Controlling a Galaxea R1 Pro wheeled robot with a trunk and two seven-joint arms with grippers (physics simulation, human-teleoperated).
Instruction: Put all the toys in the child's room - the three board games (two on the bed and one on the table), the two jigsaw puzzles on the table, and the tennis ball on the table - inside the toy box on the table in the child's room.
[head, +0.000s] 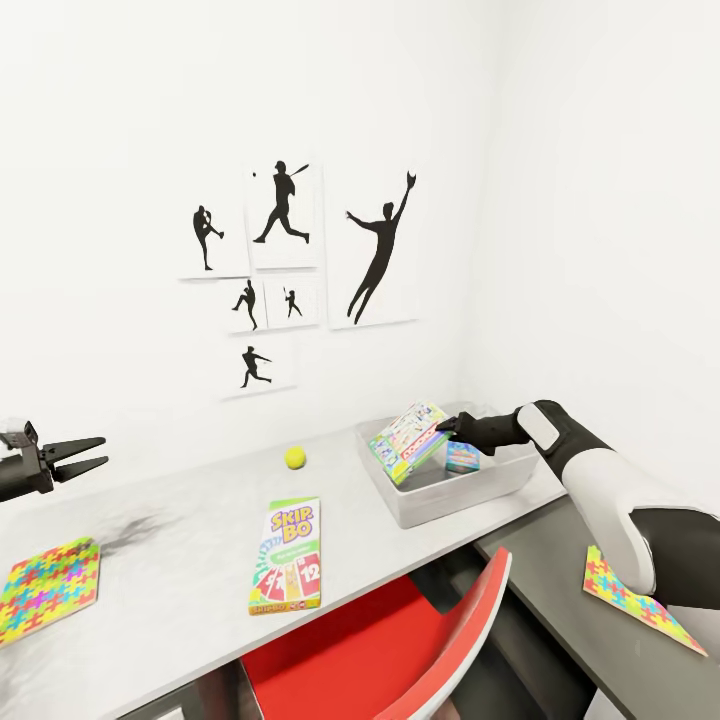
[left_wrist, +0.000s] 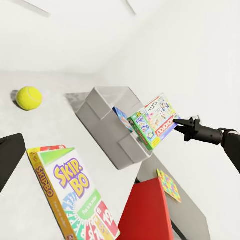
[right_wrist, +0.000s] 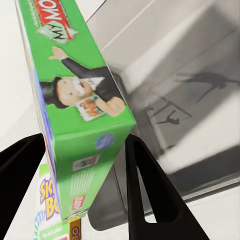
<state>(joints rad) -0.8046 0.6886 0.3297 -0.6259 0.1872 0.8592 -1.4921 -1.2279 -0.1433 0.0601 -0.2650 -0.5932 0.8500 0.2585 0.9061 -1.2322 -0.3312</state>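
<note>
your right tool (head: 447, 428) grips the monopoly box (head: 408, 440), tilted over the toy box (head: 420, 505) beside the blue game (head: 462, 457). left tool (head: 82, 457) is open, holding nothing. skip-bo (head: 287, 568), tennis ball (head: 294, 457) and both jigsaws (head: 45, 588) (head: 630, 598) lie on the table (head: 180, 560).

Red chair (head: 400, 640) tucked under the desk; baseball silhouette posters (head: 290, 270) (six) on white wall.

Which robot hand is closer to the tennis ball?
Left. The left gripper hovers open over the table's left end, well to the left of the tennis ball. The right gripper holds the Monopoly box over the toy box.
</note>
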